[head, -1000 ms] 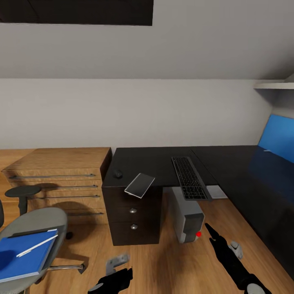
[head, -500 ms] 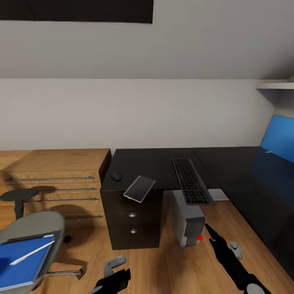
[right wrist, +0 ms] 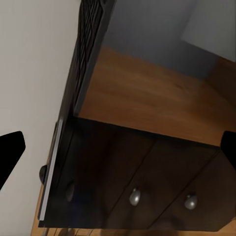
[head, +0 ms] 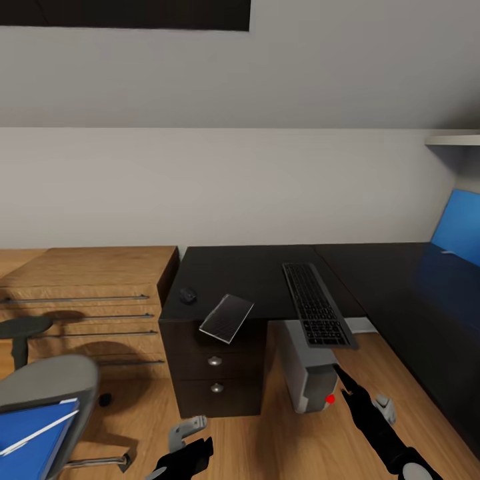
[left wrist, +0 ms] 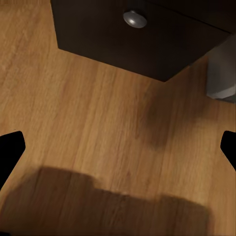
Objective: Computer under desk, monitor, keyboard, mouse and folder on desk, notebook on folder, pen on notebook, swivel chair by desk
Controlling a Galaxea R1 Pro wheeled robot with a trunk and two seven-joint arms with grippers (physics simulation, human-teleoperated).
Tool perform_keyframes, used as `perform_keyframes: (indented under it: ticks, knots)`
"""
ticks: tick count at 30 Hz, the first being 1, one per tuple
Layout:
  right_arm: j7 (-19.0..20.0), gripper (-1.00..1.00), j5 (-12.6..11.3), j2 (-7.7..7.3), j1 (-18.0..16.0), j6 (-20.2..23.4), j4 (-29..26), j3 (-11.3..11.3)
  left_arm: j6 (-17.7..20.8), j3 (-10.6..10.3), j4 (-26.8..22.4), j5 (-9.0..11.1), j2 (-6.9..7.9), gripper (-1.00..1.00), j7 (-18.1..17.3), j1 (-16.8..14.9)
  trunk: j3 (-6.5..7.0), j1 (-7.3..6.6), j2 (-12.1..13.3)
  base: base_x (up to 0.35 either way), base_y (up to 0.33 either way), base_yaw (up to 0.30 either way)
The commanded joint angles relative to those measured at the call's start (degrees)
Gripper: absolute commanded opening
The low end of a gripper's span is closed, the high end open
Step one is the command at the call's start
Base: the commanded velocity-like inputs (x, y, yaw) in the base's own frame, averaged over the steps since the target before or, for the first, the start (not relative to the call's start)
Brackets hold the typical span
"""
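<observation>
1. Fetching the folder (head: 30, 437) looks like the step in hand: it lies on the swivel chair (head: 47, 383) seat with the pen (head: 37, 425) across it, well apart from the desk (head: 260, 277).
2. On the desk: mouse (head: 188, 294), notebook (head: 227, 317) and keyboard (head: 316, 304) (both overhang the front edge). Computer (head: 310, 370) sits underneath.
3. Advice: turn toward the chair, grip the folder flat so the pen stays put.
4. Left gripper (head: 179, 443) hangs low over the floor, right gripper (head: 362, 395) points at the computer; both are spread wide, empty.

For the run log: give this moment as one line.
left gripper open, empty | right gripper open, near computer | keyboard overhangs desk | folder on chair
</observation>
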Motion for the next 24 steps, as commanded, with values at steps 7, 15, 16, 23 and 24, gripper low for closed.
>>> perform_keyframes:
  ticks: [7, 15, 16, 23, 24]
  knots:
    - [0.08, 1.00, -0.53, 0.08, -0.03, 0.38, 0.14, -0.09, 0.09, -0.06, -0.07, 0.36, 0.01, 1.00, 0.39, -0.04, -0.06, 0.02, -0.03, 0.116, 0.000, 0.000]
    - [0.03, 1.00, -0.48, 0.09, -0.03, 0.38, 0.16, -0.09, -0.10, -0.23, -0.07, 0.35, 0.01, 1.00, 0.44, -0.04, -0.06, 0.02, -0.03, 0.007, 0.000, 0.000]
    - [0.03, 1.00, -0.48, 0.09, -0.03, 0.38, 0.16, -0.09, -0.31, -0.23, -0.07, 0.35, 0.01, 1.00, 0.43, -0.03, -0.06, 0.02, -0.03, 0.001, 0.000, 0.000]
    - [0.02, 1.00, -0.48, 0.09, -0.03, 0.38, 0.16, -0.09, -11.05, -3.69, -0.07, 0.24, 0.21, 1.00, 0.25, 2.16, -0.06, 0.02, -0.03, 0.000, 0.000, 0.000]
    - [0.02, 1.00, -0.48, 0.09, -0.03, 0.38, 0.16, -0.09, -11.67, -4.39, -0.07, 0.23, 0.38, 1.00, 0.28, 2.23, -0.06, 0.02, -0.03, 0.000, 0.000, 0.000]
